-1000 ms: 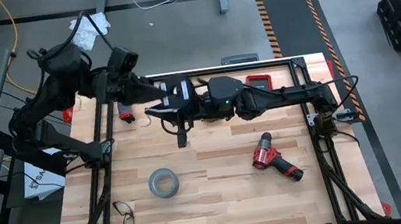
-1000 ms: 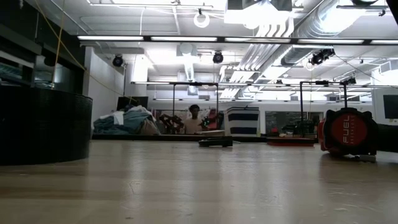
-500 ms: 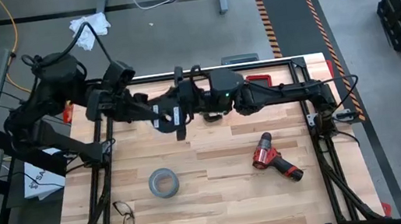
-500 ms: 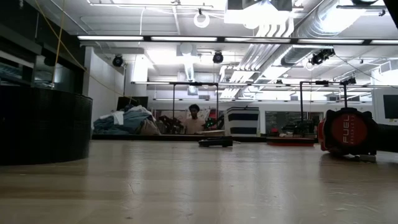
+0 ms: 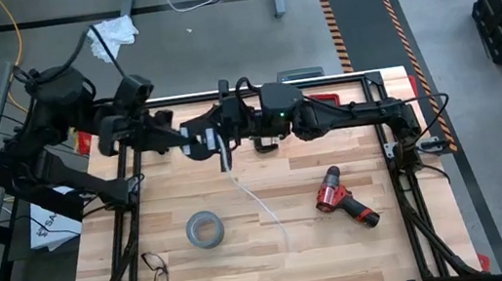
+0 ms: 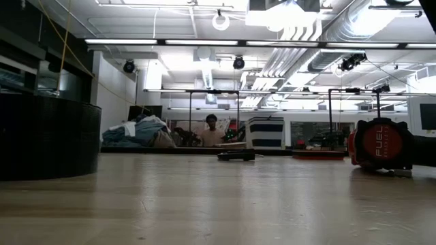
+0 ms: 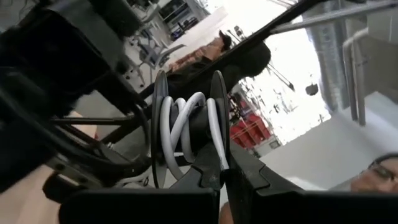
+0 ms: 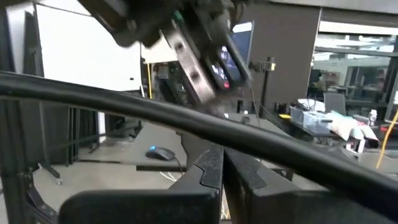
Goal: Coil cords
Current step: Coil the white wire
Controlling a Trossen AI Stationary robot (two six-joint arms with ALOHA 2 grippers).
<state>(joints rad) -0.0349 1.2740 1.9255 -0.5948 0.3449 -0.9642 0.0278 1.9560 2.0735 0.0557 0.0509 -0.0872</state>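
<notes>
A length of white cord [image 5: 258,203] now hangs in the air above the surface [image 5: 296,252] from under the two hands, running out toward the near edge; half a second ago none of it showed there. The left hand [image 5: 194,139] has also drawn back a little toward its own side, while the right hand [image 5: 223,136] has hardly moved, and the pair still meet above the far part of the surface.

From above, the spool is lost under the dark arms. The left wrist view shows it: a black spool [image 7: 186,134] with several white turns wound between its two flanges, pinched at the tips of the left hand's narrowly set fingers [image 7: 208,174]. The right hand's fingers [image 8: 217,180] sit almost together, and I cannot tell what lies between them. Level with the surface, neither hand shows.

The grey tape roll [image 5: 203,229], the glasses [image 5: 155,273] and the red drill [image 5: 343,197] lie well below the hands.
</notes>
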